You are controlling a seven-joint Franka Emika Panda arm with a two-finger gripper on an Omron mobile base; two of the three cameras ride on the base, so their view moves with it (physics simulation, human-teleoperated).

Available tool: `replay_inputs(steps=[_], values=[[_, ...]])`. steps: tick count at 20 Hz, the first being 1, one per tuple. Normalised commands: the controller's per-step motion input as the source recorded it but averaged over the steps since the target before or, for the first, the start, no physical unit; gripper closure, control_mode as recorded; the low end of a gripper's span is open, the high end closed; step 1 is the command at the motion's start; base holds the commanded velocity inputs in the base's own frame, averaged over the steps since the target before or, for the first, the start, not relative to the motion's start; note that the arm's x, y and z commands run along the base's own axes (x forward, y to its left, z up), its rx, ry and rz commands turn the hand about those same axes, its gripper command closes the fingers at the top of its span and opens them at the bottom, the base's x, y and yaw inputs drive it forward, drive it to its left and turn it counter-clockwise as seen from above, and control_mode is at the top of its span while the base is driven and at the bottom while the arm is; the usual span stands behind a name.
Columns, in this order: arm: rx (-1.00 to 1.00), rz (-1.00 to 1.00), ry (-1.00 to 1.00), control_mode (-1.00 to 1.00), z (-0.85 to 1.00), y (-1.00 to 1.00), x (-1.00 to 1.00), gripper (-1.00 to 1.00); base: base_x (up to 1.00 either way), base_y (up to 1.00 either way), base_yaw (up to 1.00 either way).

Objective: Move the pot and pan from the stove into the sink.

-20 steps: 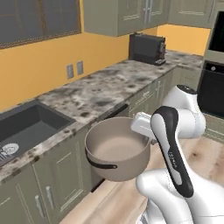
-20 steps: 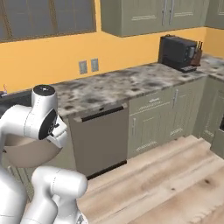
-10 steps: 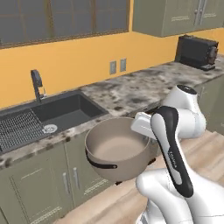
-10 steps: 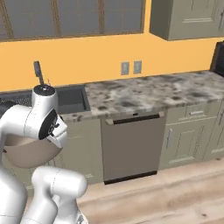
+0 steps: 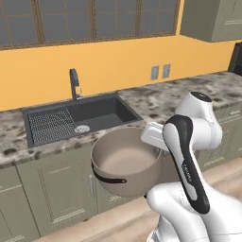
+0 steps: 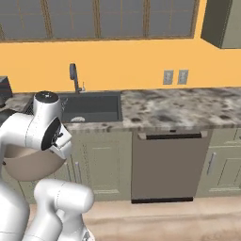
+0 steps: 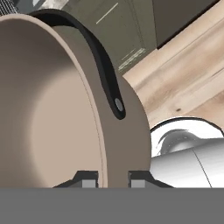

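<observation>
Gripper jaws are pinched on the rim of the pot, one dark tip inside the wall and one outside, and the pot hangs in the air in front of the green cabinet doors, below the edge of the speckled stone counter and clear of it. Behind and above the pot, the dark sink is set into that counter, with its ribbed drainboard on the left part and the upright faucet at the back against the yellow wall. One black loop handle shows on the pot's near side, and in the right base view the pot sits low beside the white arm.
</observation>
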Motion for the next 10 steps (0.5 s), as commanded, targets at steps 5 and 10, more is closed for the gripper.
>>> replay_inputs(steps=[5,10], values=[[0.0,0.0,0.0,1.0,0.0,0.0,0.0,1.0,0.12,-0.3,0.0],[0.0,0.0,0.0,1.0,0.0,0.0,0.0,1.0,0.33,-0.75,0.02]])
